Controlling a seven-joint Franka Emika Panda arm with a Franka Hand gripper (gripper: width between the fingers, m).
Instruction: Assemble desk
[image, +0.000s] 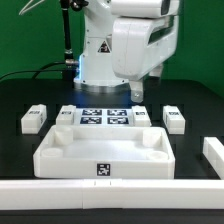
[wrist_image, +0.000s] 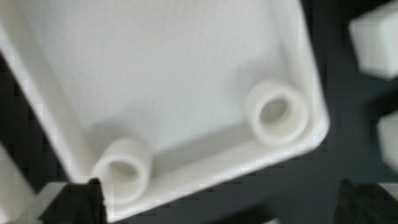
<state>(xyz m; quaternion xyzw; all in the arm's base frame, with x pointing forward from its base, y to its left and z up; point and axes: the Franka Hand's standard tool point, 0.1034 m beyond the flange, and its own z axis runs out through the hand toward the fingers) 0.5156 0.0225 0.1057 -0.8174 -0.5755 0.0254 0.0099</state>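
Note:
The white tabletop lies in the middle of the black table, rim up, with a tag on its front wall. Four short white legs lie behind it: two on the exterior view's left and two on the right. My gripper hangs above the tabletop's back right part, near a leg. In the wrist view the tabletop fills the frame, showing two round sockets. My gripper is open and empty, its dark fingertips wide apart over the tabletop's edge.
The marker board lies flat behind the tabletop, between the legs. A long white bar runs along the front. Another white piece lies at the exterior view's right edge. The robot base stands at the back.

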